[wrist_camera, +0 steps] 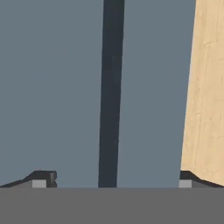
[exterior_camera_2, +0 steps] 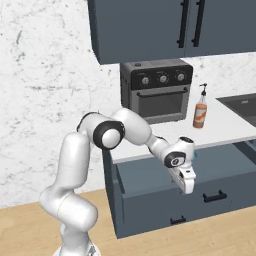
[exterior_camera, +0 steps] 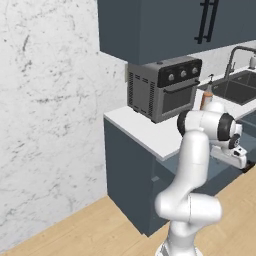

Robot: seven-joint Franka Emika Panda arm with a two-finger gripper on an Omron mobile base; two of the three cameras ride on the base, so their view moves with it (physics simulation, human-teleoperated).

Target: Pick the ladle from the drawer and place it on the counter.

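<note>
At the moment of inspection the gripper (exterior_camera_2: 186,186) hung below the front edge of the counter (exterior_camera_2: 225,131), pointing down over the pulled-out drawer (exterior_camera_2: 150,192). The hand view showed slate-blue panels split by a dark gap, with wood floor (wrist_camera: 205,87) along one side; the two fingertips (wrist_camera: 43,178) stood wide apart at the frame's bottom corners, so the jaws were spread with nothing between them. The ladle (exterior_camera_2: 195,156) appeared only as a sliver of teal beside the wrist in the right base view, at the drawer's opening under the counter lip; its lie and handle direction could not be judged. The chief risk noted was a blind descent: the hand camera faced the drawer's interior, front and floor, but not the ladle, so a straight drop was likely to meet the front panel or miss the utensil. A second risk was the wrist catching the overhanging counter edge on the way in or out, clearance there being tight. The thin handle might also slip or pivot if pinched off-centre. On the counter, the toaster oven (exterior_camera_2: 159,90) took the back near the wall and the orange bottle (exterior_camera_2: 200,111) stood just beside it; the front strip lay open, offering the safer place to set down. The sink (exterior_camera: 239,89) lay farther along.
</note>
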